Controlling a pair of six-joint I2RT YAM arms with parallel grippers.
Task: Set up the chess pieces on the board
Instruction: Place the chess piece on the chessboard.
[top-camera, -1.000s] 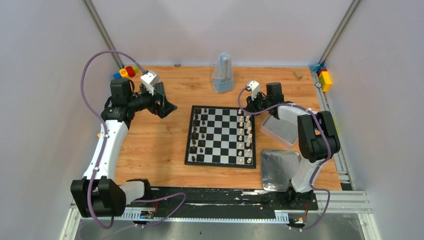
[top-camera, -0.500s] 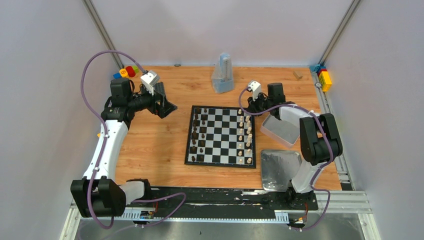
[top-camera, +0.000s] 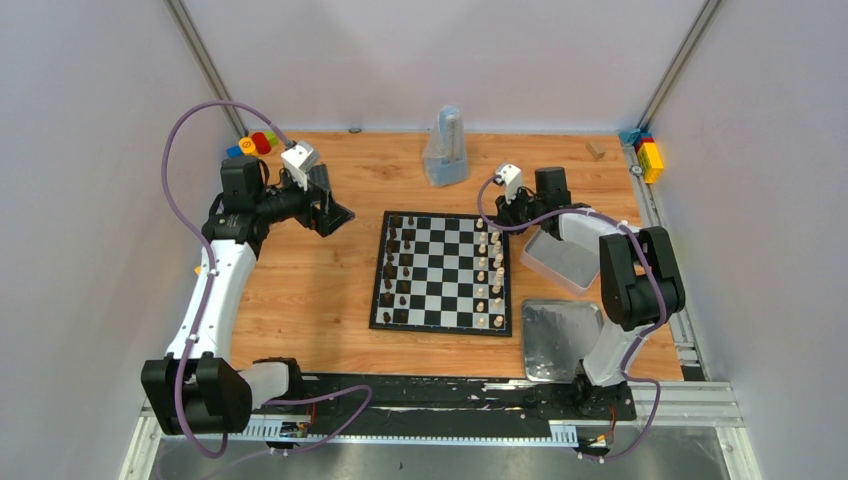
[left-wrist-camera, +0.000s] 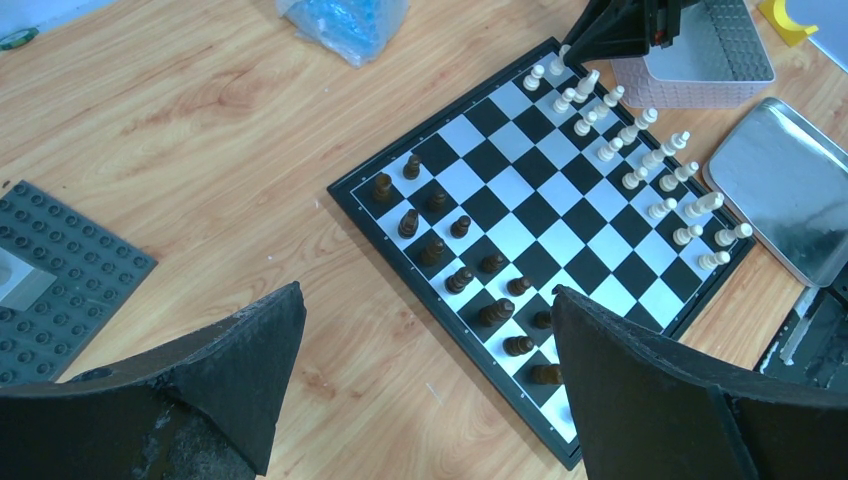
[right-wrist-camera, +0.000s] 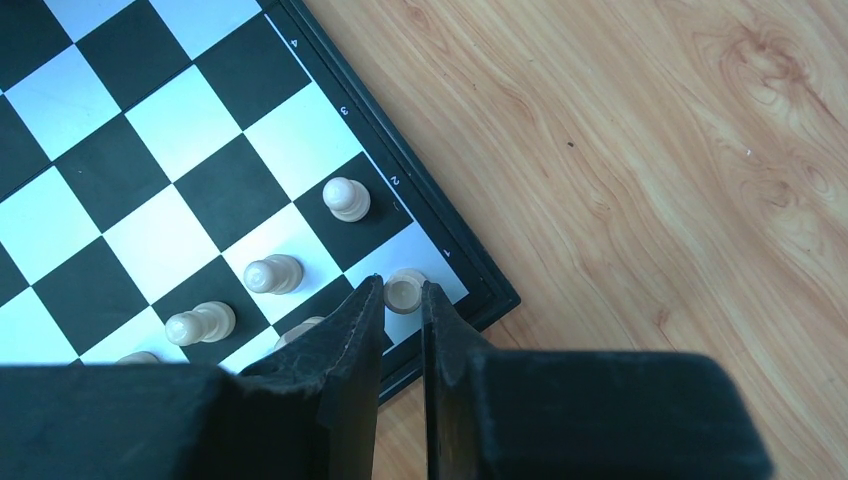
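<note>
Right, the board (top-camera: 445, 268) lies flat in the middle of the table (top-camera: 310, 290), between my two arms. The dark pieces (left-wrist-camera: 408, 222) stand in the two files on the left arm's side and the pale pieces (left-wrist-camera: 700, 205) in the two files on the right arm's side. The squares between them are bare. A few of the dark ones look tilted from the left wrist view, but I can't tell whether they have tipped.

My right tool (right-wrist-camera: 400, 290) is down at the far corner of the board on its own side. Its two fingers are drawn close and grip one pale piece (right-wrist-camera: 404, 291), which fills the gap between the tips. That piece sits on the white corner square, right by the board's black border. Other pale pieces stand on the squares next to it.

My left tool (top-camera: 338, 217) hangs over the bare wood, off the board's far left corner. Its jaws are spread wide with nothing in them.

A shiny metal tray (top-camera: 560, 338) lies just beside the board's near right corner. A clear plastic tub (top-camera: 555, 260) sits beyond it, under the right arm. A dark grey studded baseplate (left-wrist-camera: 60, 270) shows at the left edge of the left wrist view.
</note>
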